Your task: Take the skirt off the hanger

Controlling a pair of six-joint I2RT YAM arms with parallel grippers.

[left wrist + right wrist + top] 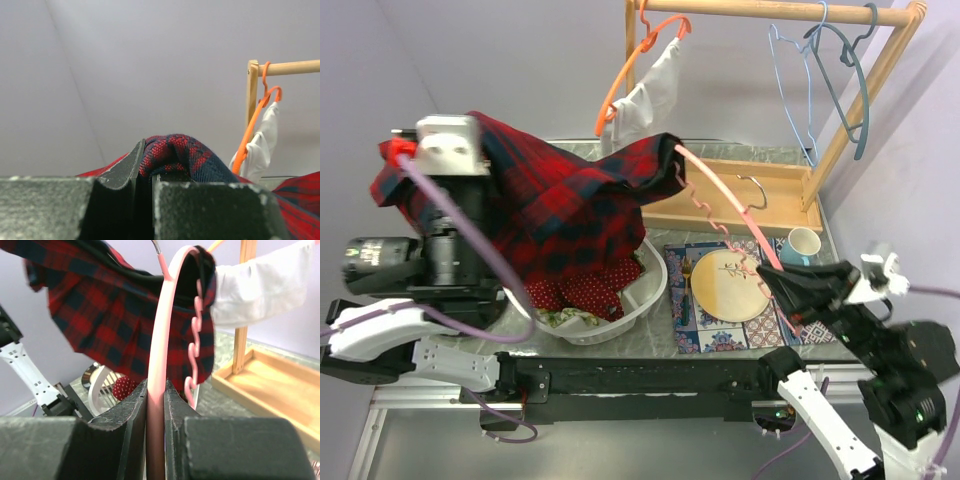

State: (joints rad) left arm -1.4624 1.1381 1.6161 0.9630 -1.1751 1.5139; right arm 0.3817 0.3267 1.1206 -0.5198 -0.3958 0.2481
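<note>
The red and navy tartan skirt (pixel 570 205) hangs stretched between the two arms above the table. My left gripper (pixel 147 167) is raised at the left and shut on a fold of the skirt (pixel 175 152); in the top view its fingers are hidden behind the gripper itself. My right gripper (pixel 778 282) is shut on the lower end of the pink hanger (pixel 730 210). In the right wrist view the hanger (pixel 162 325) rises from between my right gripper's (pixel 156 402) fingers. The skirt's (pixel 105 315) waistband still drapes over the hanger's far curved end.
A white basket (pixel 655 290) under the skirt holds a red garment with white dots (pixel 585 292). A plate (pixel 725 285) on a patterned mat and a blue cup (pixel 803 243) lie beneath the hanger. The wooden rack (pixel 770 10) carries an orange hanger with a white garment (pixel 645 95) and light blue hangers (pixel 790 80).
</note>
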